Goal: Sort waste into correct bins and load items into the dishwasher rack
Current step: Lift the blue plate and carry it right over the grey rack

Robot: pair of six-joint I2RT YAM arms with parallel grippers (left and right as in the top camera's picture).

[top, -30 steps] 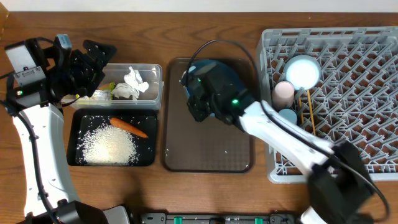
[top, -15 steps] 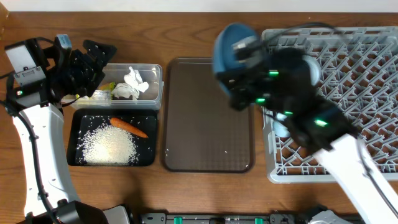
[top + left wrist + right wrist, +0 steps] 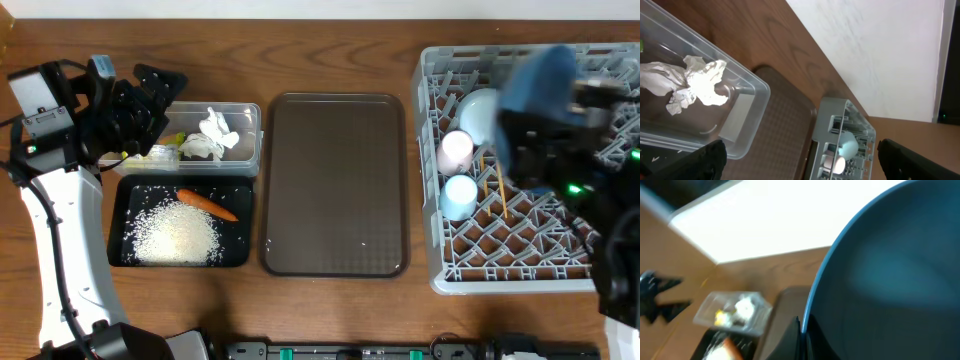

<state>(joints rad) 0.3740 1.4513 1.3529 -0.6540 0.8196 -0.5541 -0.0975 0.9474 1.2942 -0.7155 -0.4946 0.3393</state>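
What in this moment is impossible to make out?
Right pincer: overhead, hidden behind the blurred dark blue plate; right wrist, only a dark sliver at the plate's rim.
Snack wrapper: overhead, mostly under the left pincer.
Rack slot beneath the plate: overhead, covered by plate and arm.

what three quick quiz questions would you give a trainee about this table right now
1. True or false: the carrot lies in the clear box with the tissue.
2. The right gripper is: a) open and empty, b) shut on the blue plate, c) shut on the carrot.
3. How many cups stand in the rack?

Key: 1 false, the carrot lies in the black tray; 2 b; 3 two.
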